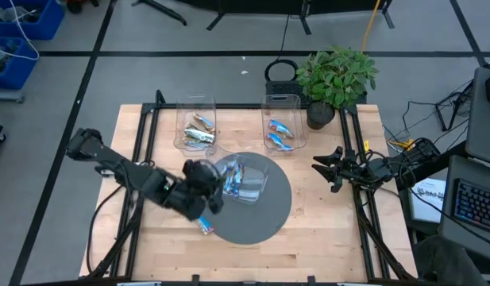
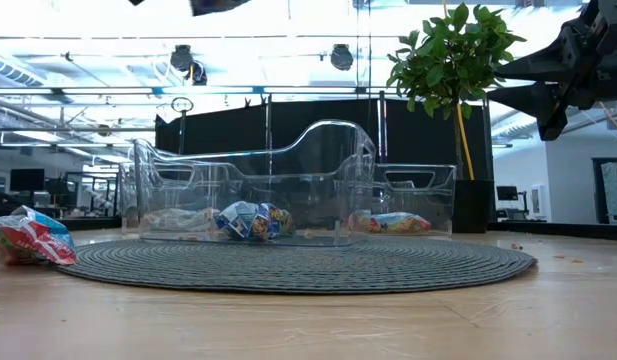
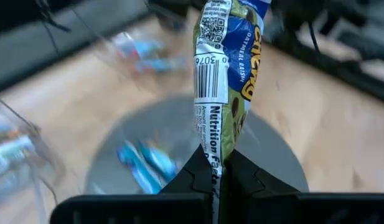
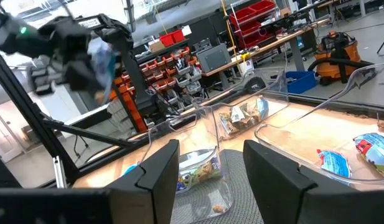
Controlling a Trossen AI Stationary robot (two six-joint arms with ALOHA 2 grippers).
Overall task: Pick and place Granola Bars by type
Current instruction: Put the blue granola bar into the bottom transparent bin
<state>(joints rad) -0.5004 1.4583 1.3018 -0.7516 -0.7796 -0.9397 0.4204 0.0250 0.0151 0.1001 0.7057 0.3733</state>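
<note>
My left gripper (image 1: pixel 203 193) hangs high over the grey round mat's left edge, shut on a blue-and-green granola bar (image 3: pixel 224 74); the right wrist view shows that arm aloft with the bar (image 4: pixel 104 62). Several bars lie in the clear bin on the mat (image 1: pixel 246 179). The far left bin (image 1: pixel 197 127) holds tan and silvery bars, and the far right bin (image 1: pixel 281 131) holds blue ones. One blue-and-red bar (image 1: pixel 205 227) lies flat on the wood by the mat's near-left edge, also seen in the low view (image 2: pixel 28 240). My right gripper (image 1: pixel 327 170) waits open at the table's right side. My left gripper pinches the bar by one end of its wrapper (image 3: pixel 214 163) between its two fingers. The bar stretches lengthwise away from the fingertips (image 3: pixel 198 177), in line with them. It is lifted clear of the table and the bins.
A round grey woven mat (image 1: pixel 268 218) covers the table's middle. A potted plant (image 1: pixel 333 79) stands at the far right corner behind the right bin. Bare wood lies along the near edge (image 1: pixel 308 254). Black frame rails run down both table sides.
</note>
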